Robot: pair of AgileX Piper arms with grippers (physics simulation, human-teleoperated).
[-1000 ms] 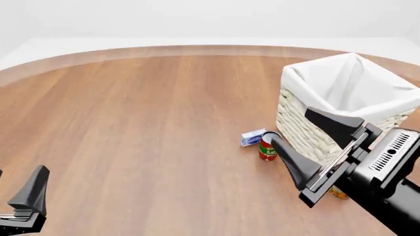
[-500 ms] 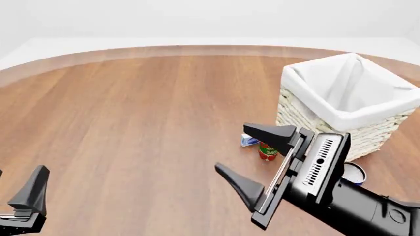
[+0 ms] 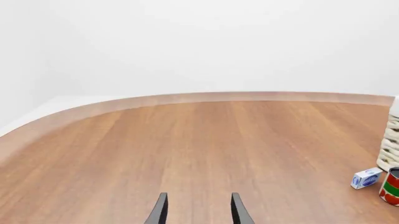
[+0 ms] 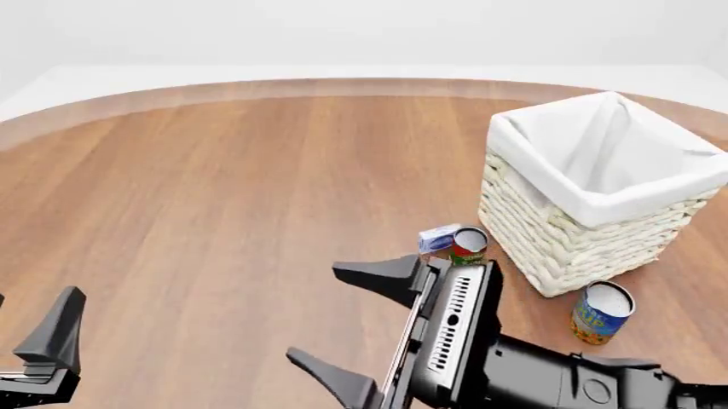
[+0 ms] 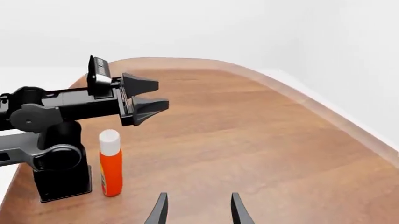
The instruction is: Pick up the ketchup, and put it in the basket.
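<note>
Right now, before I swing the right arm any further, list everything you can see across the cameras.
ketchup: 1, red-orange bottle with white cap, upright beside the left arm's base; seen only in the right wrist view.
basket: 1, cream wicker with white liner, far right of the table.
tomato sauce can: 1, red and green, upright at the basket's near-left side.
small box: 1, blue and white, lying just left of that can.
blue-and-yellow can: 1, upright near the basket's near corner.
table: 1, brown wood, curved far edge.
left claw: 1, black, open, low at the near left.
right claw: 1, black, open, turned toward the left, holding nothing.
</note>
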